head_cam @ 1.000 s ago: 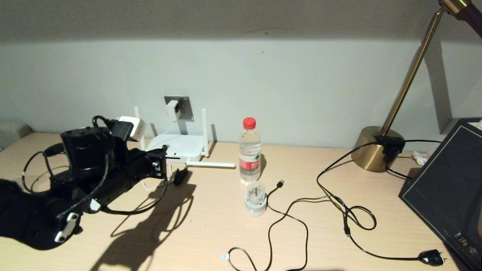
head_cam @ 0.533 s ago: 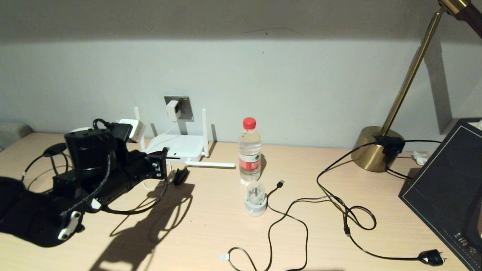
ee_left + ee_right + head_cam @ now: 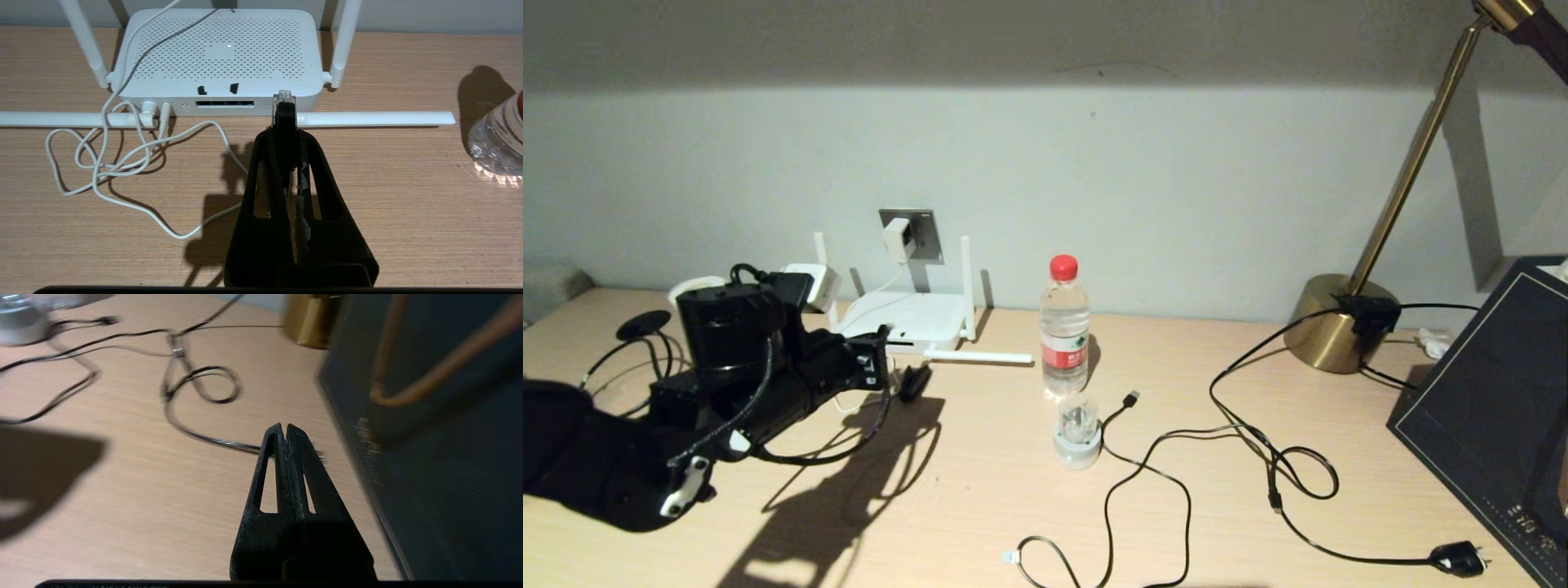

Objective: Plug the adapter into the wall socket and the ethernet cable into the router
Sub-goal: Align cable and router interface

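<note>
My left gripper (image 3: 915, 380) is shut on the black boot of the ethernet cable (image 3: 284, 98), low over the desk just in front of the router (image 3: 907, 318). In the left wrist view the gripper (image 3: 286, 132) holds the clear connector forward at the router's (image 3: 220, 53) front edge, beside the dark port row (image 3: 224, 104) and outside it. The adapter (image 3: 897, 238) sits in the wall socket (image 3: 919, 233), with its white cord (image 3: 135, 163) running to the router. My right gripper (image 3: 284, 428) is shut on nothing, above the desk beside a dark box.
A water bottle (image 3: 1063, 327) and a round clear-domed gadget (image 3: 1078, 433) stand right of the router. Two antennas lie flat in front of it. Black cords (image 3: 1258, 457) loop across the middle. A brass lamp base (image 3: 1339, 322) and a dark box (image 3: 1494, 408) stand at the right.
My left arm has sunk and shifted slightly right. Its gripper tip has stayed almost where it was in front of the router.
</note>
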Robot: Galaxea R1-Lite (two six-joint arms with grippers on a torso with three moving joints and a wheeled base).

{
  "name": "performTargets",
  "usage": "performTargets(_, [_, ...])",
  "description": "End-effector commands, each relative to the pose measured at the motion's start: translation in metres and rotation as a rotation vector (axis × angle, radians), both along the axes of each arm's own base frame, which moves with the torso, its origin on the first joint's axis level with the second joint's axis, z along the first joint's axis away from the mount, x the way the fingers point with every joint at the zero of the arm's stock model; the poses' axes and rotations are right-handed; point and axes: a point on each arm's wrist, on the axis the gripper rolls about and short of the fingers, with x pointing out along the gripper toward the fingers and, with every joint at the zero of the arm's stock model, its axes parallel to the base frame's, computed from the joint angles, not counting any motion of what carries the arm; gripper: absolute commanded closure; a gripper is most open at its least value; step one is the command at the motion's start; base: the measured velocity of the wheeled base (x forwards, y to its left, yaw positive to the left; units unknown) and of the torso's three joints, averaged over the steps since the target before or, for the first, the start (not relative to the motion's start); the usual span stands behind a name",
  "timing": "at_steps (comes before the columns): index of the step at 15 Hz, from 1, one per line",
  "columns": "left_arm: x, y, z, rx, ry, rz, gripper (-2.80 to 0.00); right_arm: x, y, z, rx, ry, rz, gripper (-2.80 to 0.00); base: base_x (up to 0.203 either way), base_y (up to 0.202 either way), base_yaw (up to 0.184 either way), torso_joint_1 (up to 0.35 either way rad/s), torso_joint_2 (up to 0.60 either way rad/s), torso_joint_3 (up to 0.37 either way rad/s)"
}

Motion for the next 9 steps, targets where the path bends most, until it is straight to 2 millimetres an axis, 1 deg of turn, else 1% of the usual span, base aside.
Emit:
performTargets(1, [-0.0010, 0.0010, -0.0030, 0.004, 0.005, 0.013, 0.00, -0.0016, -0.0004, -0.0044, -0.001, -0.025, -0.019, 0.00, 0.000, 0.000, 0.000, 0.000, 0.00, 0.000])
performTargets(2, [-0.0032, 0.0007, -0.0044, 0.006, 0.006, 0.011, 0.00, -0.0011, 0.0001, -0.0053, 0.002, -0.024, 0.005, 0.00, 0.000, 0.000, 0.000, 0.000, 0.00, 0.000])
performTargets(6, [-0.0066, -0.0007, -0.0034, 0.004, -0.001, 0.005, 0.00, -0.0009, 0.0001, -0.0059, 0.031, -0.022, 0.003, 0.00, 0.000, 0.000, 0.000, 0.000, 0.00, 0.000])
performTargets(9, [-0.0057, -0.0010, -0.0095, 0.009, -0.003, 0.013, 0.00, -0.0010, 0.0001, -0.0054, 0.034, -0.024, 0.005, 0.00, 0.000, 0.000, 0.000, 0.000, 0.00, 0.000])
